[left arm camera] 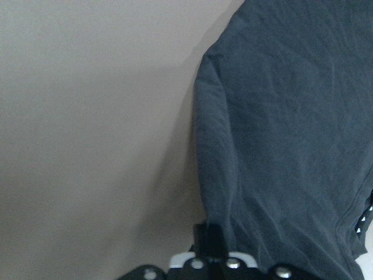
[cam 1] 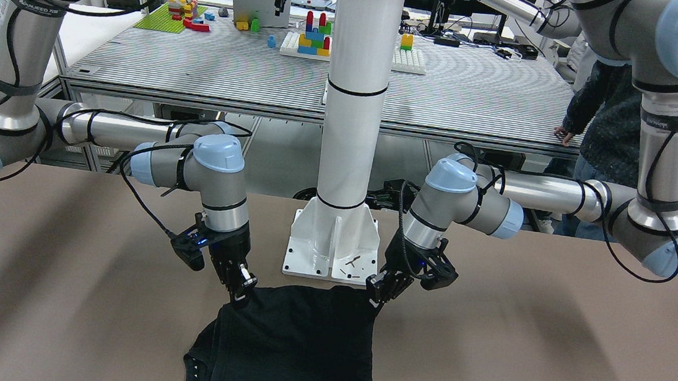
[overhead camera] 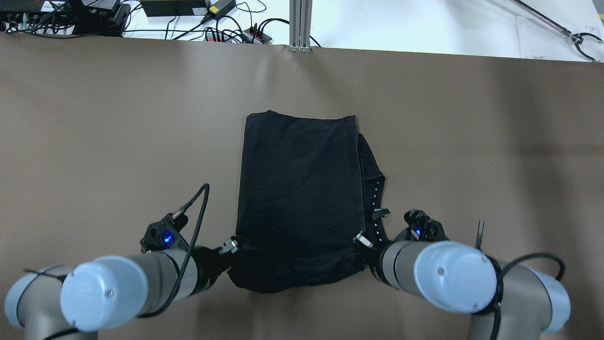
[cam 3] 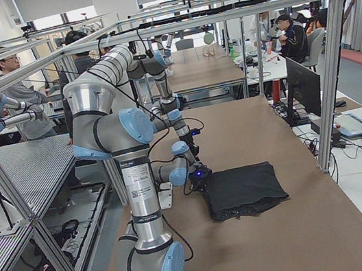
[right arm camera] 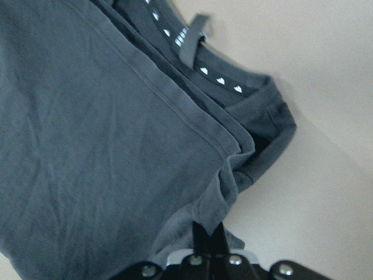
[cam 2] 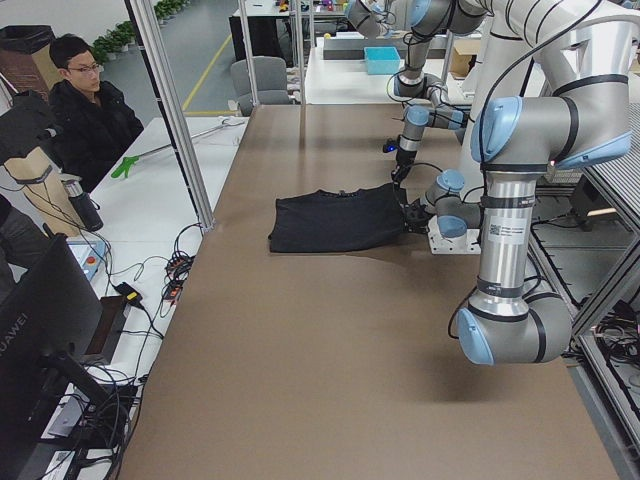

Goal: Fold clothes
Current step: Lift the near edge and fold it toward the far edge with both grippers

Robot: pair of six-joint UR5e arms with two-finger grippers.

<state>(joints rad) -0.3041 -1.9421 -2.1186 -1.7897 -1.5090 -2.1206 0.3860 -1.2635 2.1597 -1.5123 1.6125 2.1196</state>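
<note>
Partly lifted off the brown table (overhead camera: 94, 141), the black cloth (overhead camera: 297, 189) sits mid-table, its near edge close to the white pillar (cam 1: 351, 123) base. Left gripper (overhead camera: 229, 246): fingers pinched together on the near left corner. Right gripper (overhead camera: 361, 240): fingers clamped on the near right corner, at the hem. Near edge bunched between the two. An under layer with a small label (right arm camera: 192, 38) and a row of white marks sticks out along the cloth's right side.

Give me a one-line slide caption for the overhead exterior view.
Left pincer and right pincer each pinch a robot-side corner of the partly folded black clothes on the brown table.
</note>
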